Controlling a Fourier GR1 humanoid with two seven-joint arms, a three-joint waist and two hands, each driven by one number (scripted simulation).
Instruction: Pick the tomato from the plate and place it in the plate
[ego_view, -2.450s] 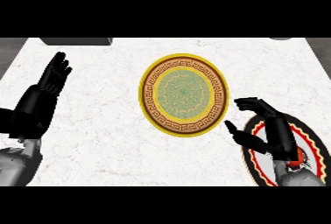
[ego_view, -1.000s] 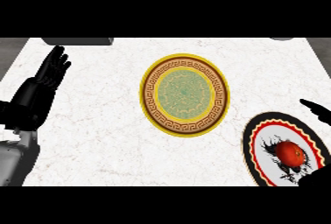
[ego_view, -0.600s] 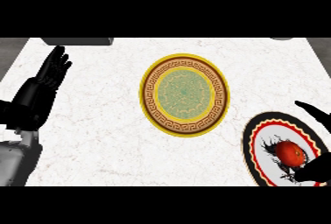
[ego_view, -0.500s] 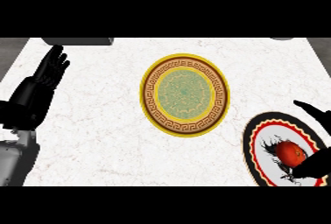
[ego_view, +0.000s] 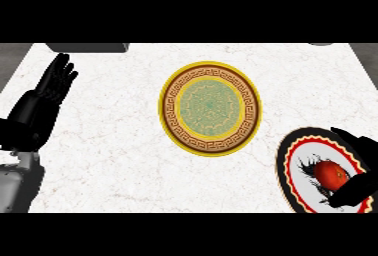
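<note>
Right hand (ego_view: 359, 172): black, at the lower right edge of the head view, over the right side of the near plate; the fingers curve around the tomato from above and below, but whether they touch it cannot be told.
Round red tomato (ego_view: 333, 175): lies on the near plate, right of that plate's middle, inside the curve of the right hand; its upper left face shows, the rest is cut off by the hand.
Round plate with black rim, red zigzag band and white centre (ego_view: 290, 162): rests on the surface at the lower right; its right part is hidden by the hand and the edge of the view; a dark drawn figure shows on the white centre, left of the tomato.
Left forearm (ego_view: 15, 182): grey, at the lower left corner.
Left hand (ego_view: 40, 110): black, at the left edge, fingers straight and together, pointing away from the robot; it holds nothing and rests.
White marbled surface (ego_view: 111, 165): carries both plates.
Round plate with yellow rim, brown key-pattern band and green centre (ego_view: 210, 108): lies flat near the middle of the surface, up and left of the near plate, apart from it; nothing lies on it.
Dark grey block (ego_view: 87, 47): at the far edge, upper left.
</note>
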